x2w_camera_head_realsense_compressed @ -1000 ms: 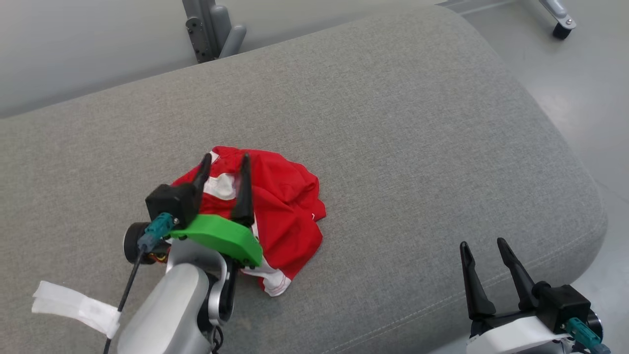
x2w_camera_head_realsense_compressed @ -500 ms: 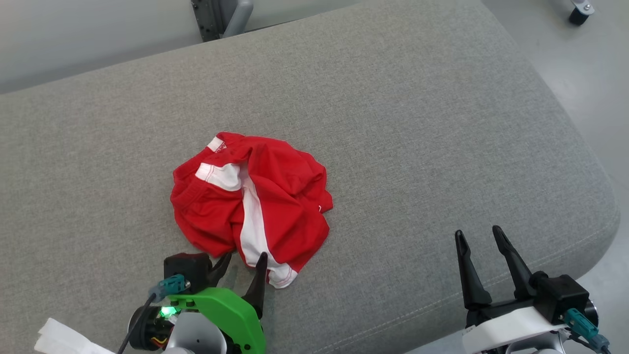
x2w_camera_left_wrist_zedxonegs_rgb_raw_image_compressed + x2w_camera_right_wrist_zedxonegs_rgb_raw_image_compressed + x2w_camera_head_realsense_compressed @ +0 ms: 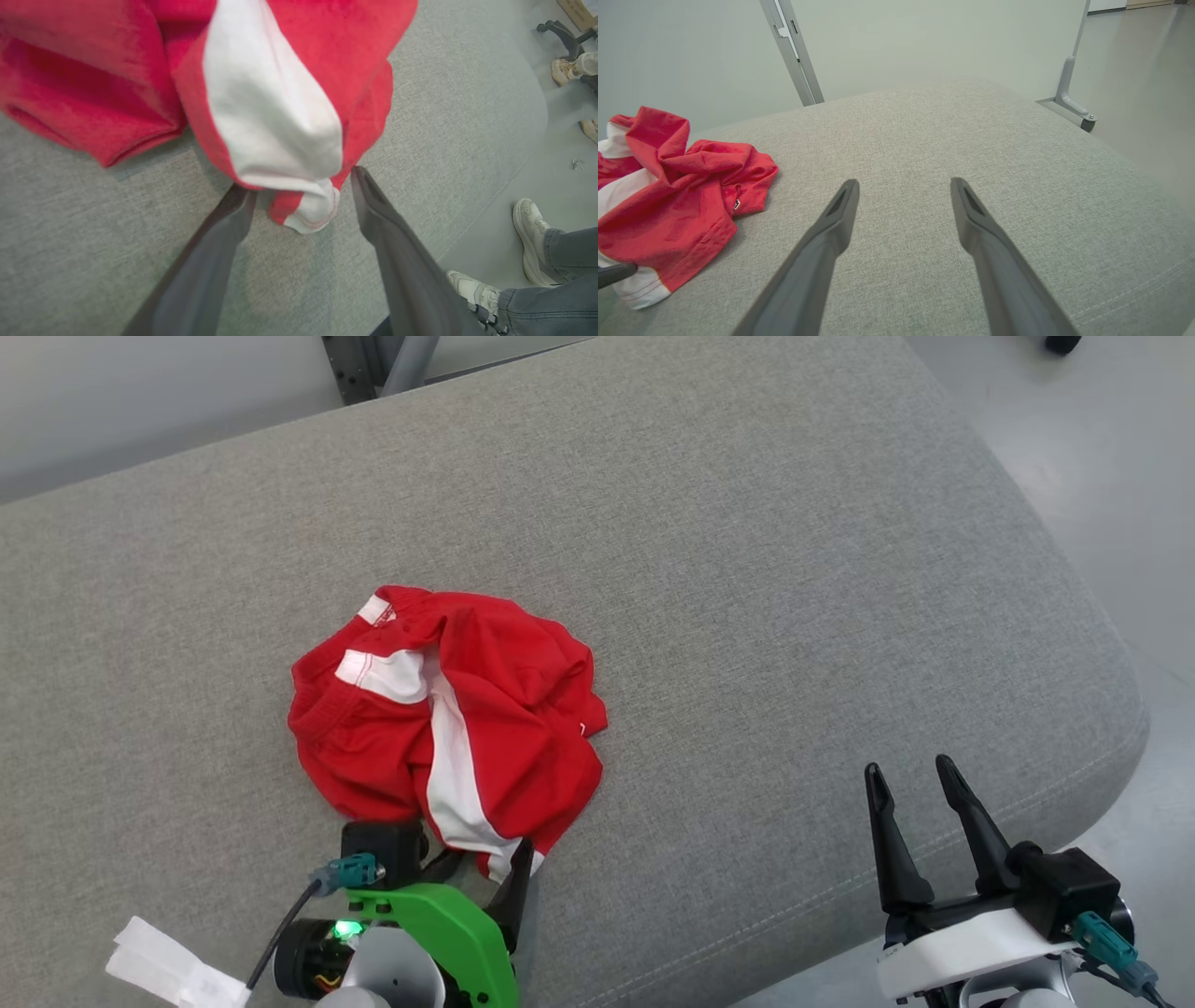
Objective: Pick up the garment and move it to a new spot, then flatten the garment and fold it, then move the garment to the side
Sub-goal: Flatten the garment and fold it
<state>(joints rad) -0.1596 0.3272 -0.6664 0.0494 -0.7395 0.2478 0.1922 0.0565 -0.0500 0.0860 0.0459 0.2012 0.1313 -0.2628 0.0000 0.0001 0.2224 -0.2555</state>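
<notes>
While the crumpled red-and-white garment (image 3: 448, 728) lay heaped on the grey cushion (image 3: 766, 579), my left gripper (image 3: 485, 861) stood wide at its near edge. The white-hemmed corner lay between my spread fingers, not pinched. My right gripper (image 3: 909, 767) hovered well apart to the right, equally spread, holding nothing.

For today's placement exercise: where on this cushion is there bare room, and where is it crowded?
Free: the cushion right of the garment, ahead of the right gripper. Crowded: near left, where the left gripper straddles the garment's hem.
</notes>
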